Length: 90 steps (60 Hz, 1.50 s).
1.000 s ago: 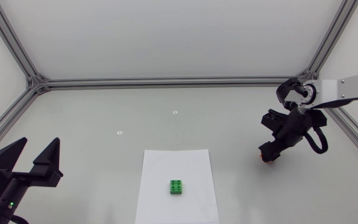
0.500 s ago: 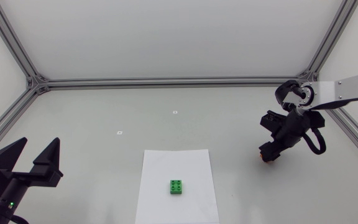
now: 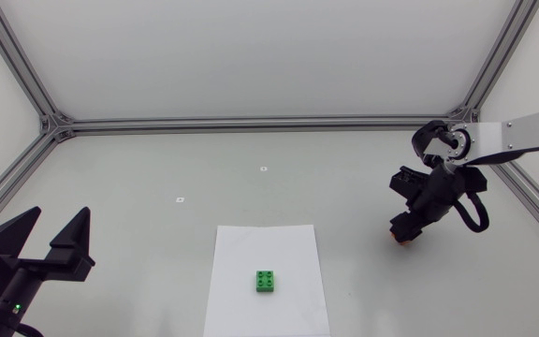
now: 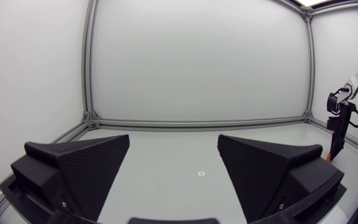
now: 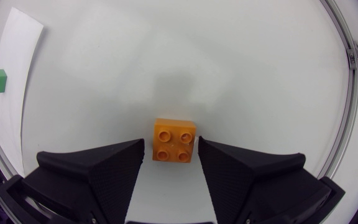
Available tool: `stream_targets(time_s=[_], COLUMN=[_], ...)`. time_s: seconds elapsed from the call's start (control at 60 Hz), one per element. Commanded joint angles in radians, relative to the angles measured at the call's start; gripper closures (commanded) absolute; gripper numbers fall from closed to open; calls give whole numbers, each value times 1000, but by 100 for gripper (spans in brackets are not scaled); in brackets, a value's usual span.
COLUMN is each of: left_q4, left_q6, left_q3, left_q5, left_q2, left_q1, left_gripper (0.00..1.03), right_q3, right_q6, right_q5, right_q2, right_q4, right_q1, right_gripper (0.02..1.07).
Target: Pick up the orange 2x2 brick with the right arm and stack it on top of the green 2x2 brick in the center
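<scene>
Presently the orange 2x2 brick (image 5: 174, 140) sits studs-up on the table (image 5: 166, 56) between the spread, unclosed fingers of the right gripper (image 5: 171, 149); judged light, rigid and smooth-walled, best pinched squarely across opposite flat sides.

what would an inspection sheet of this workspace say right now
surface: pale grey table, with a white paper sheet at front centre
job's things: green 2x2 brick on the sheet; orange 2x2 brick on the bare table, studs up
clutter: two small white markers on the table
end effectors: left end effector open and empty; right end effector open, fingers on either side of the orange brick
cables: black cable loop at the right arm's wrist
surroundings: white walls and grey metal frame rails
</scene>
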Motion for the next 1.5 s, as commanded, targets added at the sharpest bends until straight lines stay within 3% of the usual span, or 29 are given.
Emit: stream_targets(time_s=[0.0, 0.433, 0.517, 0.917, 0.983, 1.083, 1.167, 1.4, 1.483], left_q4=[-15, -13, -15, -13, -13, -15, -15, -13, -15], left_q6=[13, 13, 13, 13, 13, 13, 13, 13, 13], left_q3=[-41, -41, -41, -41, -41, -41, -41, -41, -41], left_q5=[4, 4, 6, 4, 4, 4, 4, 4, 4], left_q2=[-8, -8, -8, -8, -8, -8, -8, -8, -8], left_q1=[3, 3, 3, 3, 3, 3, 3, 3, 3], left_gripper=[4, 4, 4, 4, 4, 4, 4, 4, 4], right_q3=[-2, 4, 3, 4, 6, 7, 7, -14, -24], right_q6=[8, 7, 8, 8, 10, 13, 11, -25, -42], right_q5=[-3, -1, -3, -3, -3, -3, -7, -11, -29], right_q2=[25, 28, 32, 40, 40, 38, 38, -49, -115], right_q4=[0, 1, 5, 12, 12, 12, 12, -12, -49], right_q1=[7, 2, 4, 8, 11, 16, 17, 43, 66], right_gripper=[45, 49, 57, 57, 65, 67, 81, 85, 91])
